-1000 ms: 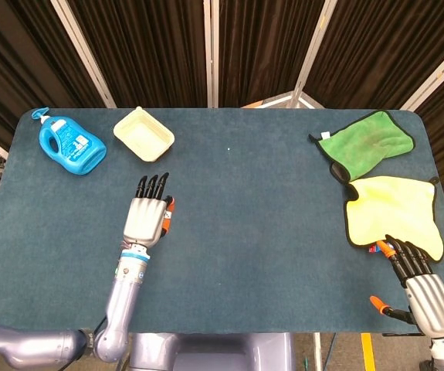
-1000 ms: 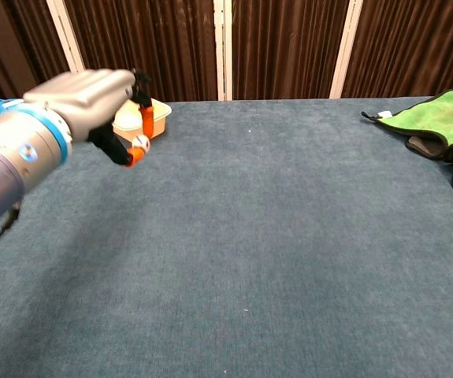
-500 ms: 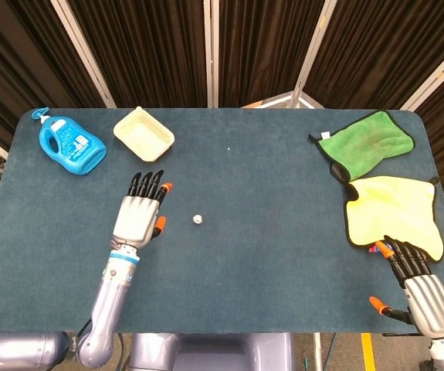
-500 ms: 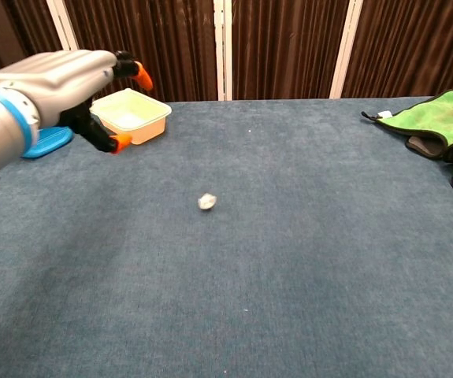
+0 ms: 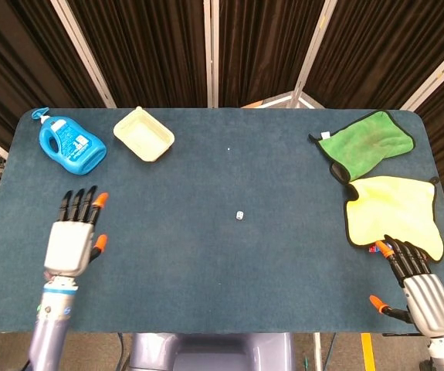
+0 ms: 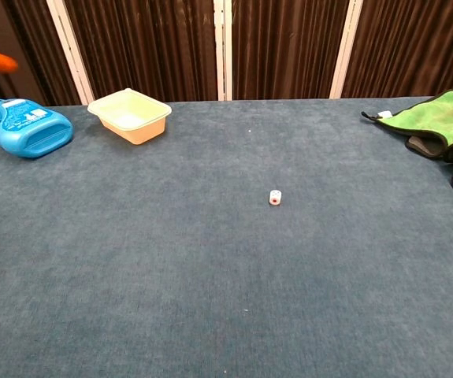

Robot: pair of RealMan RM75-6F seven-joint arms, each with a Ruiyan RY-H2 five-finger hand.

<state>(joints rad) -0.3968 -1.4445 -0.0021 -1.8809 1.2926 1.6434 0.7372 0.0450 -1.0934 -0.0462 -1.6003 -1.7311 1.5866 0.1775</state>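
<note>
Left hand (image 5: pixel 72 238) of mine hovers flat near the table's (image 5: pixel 206 294) left edge, fingers spread, holding nothing. Small white die (image 5: pixel 239 215) lies alone mid-table, well apart from it. Right hand (image 5: pixel 418 282) sits at the near right corner, fingers apart, fingertips above the yellow cloth (image 5: pixel 395 210).

From my seat, the die (image 5: pixel 239 215) sits alone mid-tabletop (image 5: pixel 229 278) with open cloth all round. At ten o'clock the blue bottle (image 5: pixel 70 144) and cream tub (image 5: pixel 144 134) block that corner; at two and three o'clock the green cloth (image 5: pixel 365 142) and yellow cloth (image 5: pixel 396 209) cover the edge.
</note>
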